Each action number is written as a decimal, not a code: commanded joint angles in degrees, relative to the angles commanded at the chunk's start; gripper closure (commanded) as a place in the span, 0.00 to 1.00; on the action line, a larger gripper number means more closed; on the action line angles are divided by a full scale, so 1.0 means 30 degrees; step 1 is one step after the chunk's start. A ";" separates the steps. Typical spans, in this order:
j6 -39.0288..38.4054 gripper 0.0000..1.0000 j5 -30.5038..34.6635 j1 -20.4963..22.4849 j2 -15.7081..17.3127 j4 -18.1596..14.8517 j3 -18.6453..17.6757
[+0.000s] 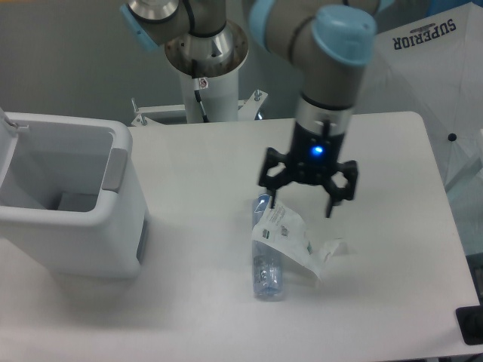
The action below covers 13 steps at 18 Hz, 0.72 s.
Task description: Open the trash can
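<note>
We see the trash can (72, 204) at the counter's (204, 317) left side, well apart from the fingers (272, 197) and off to their left. It is a large white boxy bin with rounded corners, standing upright with its mouth facing up and its long axis running left to right across the view, its left end cut by the frame edge. The lid is swung up and back at far left, only a sliver of it showing, so the pale interior lies open to us. A grey push tab (115, 169) sits on the rim nearest the fingers.

The gripper (300, 205) hangs over the counter's middle, blue light glowing, its fingers spread wide and holding nothing. Just below and to the left of the fingers lies a clear plastic bottle (266, 260) on its side, its white label (285, 234) crumpled loose; whether a fingertip touches it we cannot tell.

Bare counter stretches between the bin and the bottle. The counter's rounded right edge lies well beyond the fingers, past it a white umbrella (423, 68)
</note>
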 joint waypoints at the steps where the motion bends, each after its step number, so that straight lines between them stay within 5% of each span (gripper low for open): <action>1: 0.0558 0.00 0.0675 0.0117 -0.0292 0.0029 0.0000; 8: 0.5211 0.00 0.3023 0.0792 -0.2870 0.1582 0.1168; 13: 0.7214 0.00 0.4255 0.0763 -0.3107 0.1552 0.1260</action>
